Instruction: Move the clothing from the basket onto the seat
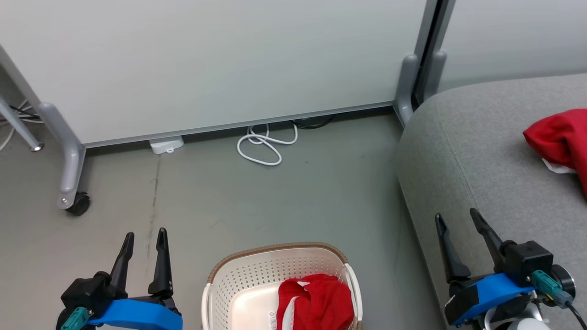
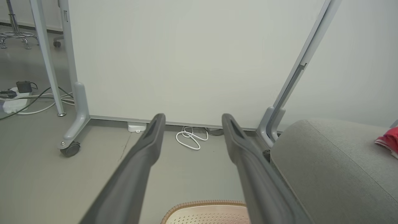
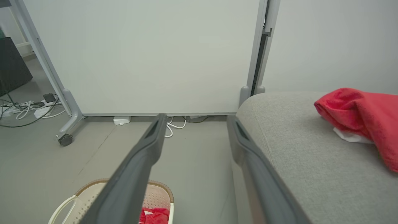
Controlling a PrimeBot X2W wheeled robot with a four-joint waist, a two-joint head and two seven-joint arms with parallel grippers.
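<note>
The head view took in both grippers at once. The left gripper point(image 1: 146, 233) hung over bare floor point(image 1: 275, 201), fingers spread and empty. The right gripper point(image 1: 456, 213) stood at the seat's point(image 1: 481, 151) front edge, fingers likewise apart and holding nothing.

One red garment point(image 1: 316, 298) lay bunched in the right half of the basket point(image 1: 275, 250), which stood on the floor between the two grippers. The second garment point(image 1: 557, 135) lay on the seat, well apart from either gripper.

The left wrist view gave only the basket's far rim, none of its contents, and a sliver of the second garment at its right edge. The right wrist view showed that garment far more fully, with white fabric under its red folds.

The head view cut off the basket's near side and the second garment's right part. In the right wrist view a finger crossed the basket.

Open floor ran from the basket to the panel point(image 1: 206, 59), where a white cable point(image 1: 263, 146) lay coiled. The seat's rounded corner nearly met the panel's post point(image 1: 406, 87).
</note>
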